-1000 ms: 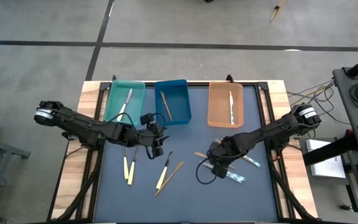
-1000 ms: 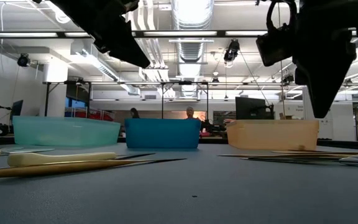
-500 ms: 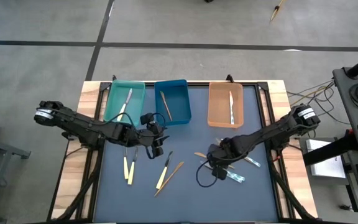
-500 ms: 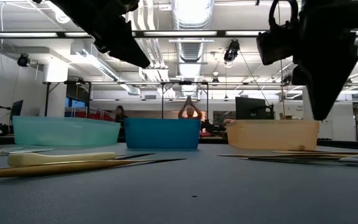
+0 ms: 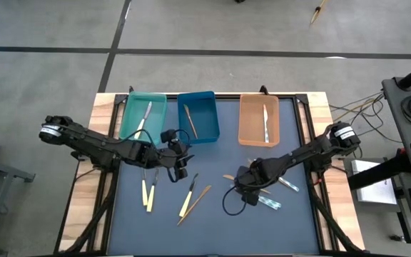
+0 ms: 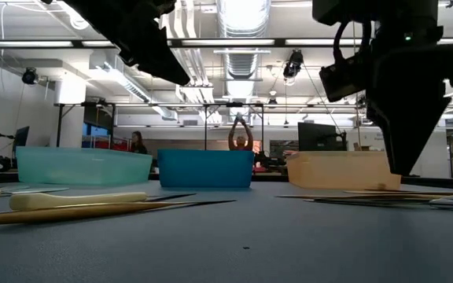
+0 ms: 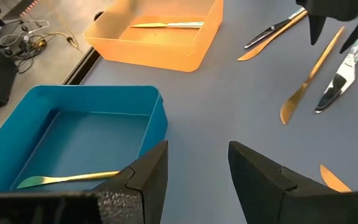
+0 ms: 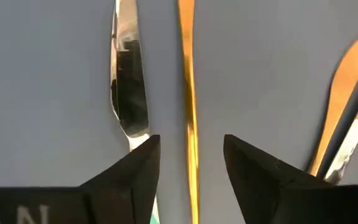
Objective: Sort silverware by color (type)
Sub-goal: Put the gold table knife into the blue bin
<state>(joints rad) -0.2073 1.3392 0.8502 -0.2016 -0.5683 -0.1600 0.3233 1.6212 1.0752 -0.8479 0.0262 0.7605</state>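
Note:
Loose silverware lies on the dark mat: cream-yellow pieces (image 5: 147,193), gold metal knives and blue-handled silver pieces (image 5: 268,203). My right gripper (image 5: 244,184) is low over the right-hand cluster. In the right wrist view it (image 8: 190,142) stands open, its fingers either side of a gold metal utensil (image 8: 187,81), with a silver knife blade (image 8: 128,87) just beside. My left gripper (image 5: 178,161) hovers open and empty near the blue tray (image 5: 197,116); in the left wrist view it (image 7: 197,177) looks past the blue tray (image 7: 157,118), which holds a gold knife (image 7: 67,179).
A teal tray (image 5: 143,114), the blue tray and an orange tray (image 5: 259,119) line the mat's far edge, one utensil in each. In the low view the trays (image 6: 205,168) stand at the back and people move in the room behind. Wooden table edges flank the mat.
My right gripper has opened and shifted slightly left and down over the gold utensil. The left arm has not moved. A person in the room behind raised their arms.

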